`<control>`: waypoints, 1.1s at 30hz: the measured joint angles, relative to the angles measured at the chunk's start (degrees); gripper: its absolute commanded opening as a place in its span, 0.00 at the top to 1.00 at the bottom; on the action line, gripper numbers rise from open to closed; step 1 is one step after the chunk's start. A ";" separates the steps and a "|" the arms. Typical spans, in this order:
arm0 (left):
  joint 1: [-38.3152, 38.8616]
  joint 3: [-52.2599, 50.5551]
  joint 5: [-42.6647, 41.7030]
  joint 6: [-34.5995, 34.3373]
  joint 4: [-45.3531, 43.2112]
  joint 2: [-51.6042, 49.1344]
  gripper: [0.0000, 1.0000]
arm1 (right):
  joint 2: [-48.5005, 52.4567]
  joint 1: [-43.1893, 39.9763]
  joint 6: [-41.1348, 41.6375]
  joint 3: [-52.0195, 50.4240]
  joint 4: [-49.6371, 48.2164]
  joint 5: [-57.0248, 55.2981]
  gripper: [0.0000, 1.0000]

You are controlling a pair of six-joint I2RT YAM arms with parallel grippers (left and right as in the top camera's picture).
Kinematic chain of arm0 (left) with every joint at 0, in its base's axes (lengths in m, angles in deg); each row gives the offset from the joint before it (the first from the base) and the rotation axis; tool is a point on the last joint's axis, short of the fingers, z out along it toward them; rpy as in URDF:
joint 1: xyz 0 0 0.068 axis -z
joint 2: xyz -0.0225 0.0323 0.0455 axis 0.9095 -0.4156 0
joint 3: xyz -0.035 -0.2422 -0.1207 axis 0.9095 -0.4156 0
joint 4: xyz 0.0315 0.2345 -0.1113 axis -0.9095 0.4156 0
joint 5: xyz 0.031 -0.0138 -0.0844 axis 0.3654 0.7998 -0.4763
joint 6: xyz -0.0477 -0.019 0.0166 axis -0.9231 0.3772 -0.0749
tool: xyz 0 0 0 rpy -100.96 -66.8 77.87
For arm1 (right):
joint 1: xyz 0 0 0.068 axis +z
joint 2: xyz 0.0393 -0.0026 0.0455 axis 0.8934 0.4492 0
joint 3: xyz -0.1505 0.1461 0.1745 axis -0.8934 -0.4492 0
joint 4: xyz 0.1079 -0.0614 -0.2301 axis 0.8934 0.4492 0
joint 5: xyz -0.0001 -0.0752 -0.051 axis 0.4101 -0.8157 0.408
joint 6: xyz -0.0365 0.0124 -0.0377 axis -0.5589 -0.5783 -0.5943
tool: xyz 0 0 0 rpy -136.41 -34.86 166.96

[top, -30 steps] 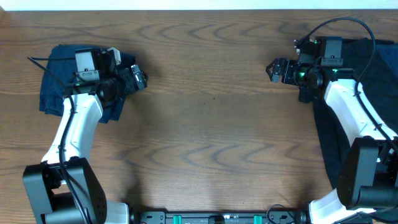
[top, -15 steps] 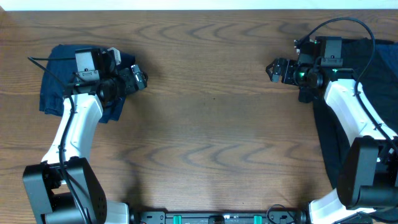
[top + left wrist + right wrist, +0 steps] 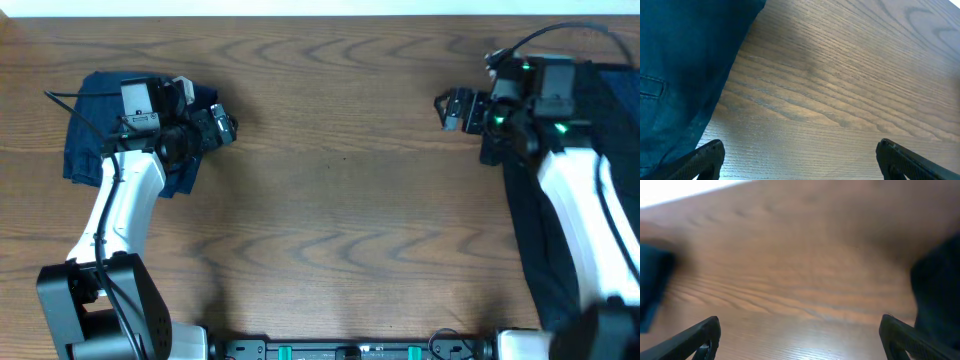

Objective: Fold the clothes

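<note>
Left arm (image 3: 125, 200) comes up from the near-left corner and bends over the navy garment (image 3: 82, 140). Its wrist sits above the cloth and the left hand (image 3: 222, 126) pokes out past the garment's right edge, aimed at the middle of the desk (image 3: 340, 200). On the left wrist camera that hand (image 3: 799, 148) is released: fingers spread wide at the bottom corners, only bare wood between them, gripping nothing.

The navy garment is a flat, folded bundle at the far-left of the desk, partly covered by the left wrist. Up close it fills the upper-left of the wrist view (image 3: 680, 65), a stitched seam showing near the left edge, its border running diagonally down across the wood grain.

Over to the right arm (image 3: 575, 210): it climbs the right side above the black clothes (image 3: 522, 235) and turns inward. The right hand (image 3: 455, 108) points left, off the fabric and over bare wood. The right wrist picture is blurred, but the fingers (image 3: 705, 335) stand far apart with nothing between them, so released too. Dark fabric shows at that view's right edge (image 3: 937, 295), and there is a smeared dark patch at the left edge that I cannot identify.

The black clothes run down the desk's right edge, largely under the arm; how many pieces, I cannot tell. A thin black cable (image 3: 545, 35) loops above the right wrist. The two hands face each other, well apart.
</note>
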 measured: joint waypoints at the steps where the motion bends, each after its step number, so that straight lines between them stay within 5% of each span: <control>1: 0.00 0.00 0.00 0.00 0.00 0.00 0.02 | -2.89 0.33 0.00 0.02 -0.02 0.00 0.01; 14: 0.00 0.00 -0.13 0.00 0.00 0.00 0.02 | -35.60 6.51 -0.22 0.07 0.81 -0.22 0.01; 25: 0.00 0.00 -0.13 0.00 0.04 0.00 0.02 | -65.42 9.29 -2.75 -0.11 16.72 -2.27 0.01; 33: 0.00 0.00 -0.13 0.00 0.00 0.00 0.02 | -78.42 7.80 -2.82 -10.93 17.62 -3.98 0.01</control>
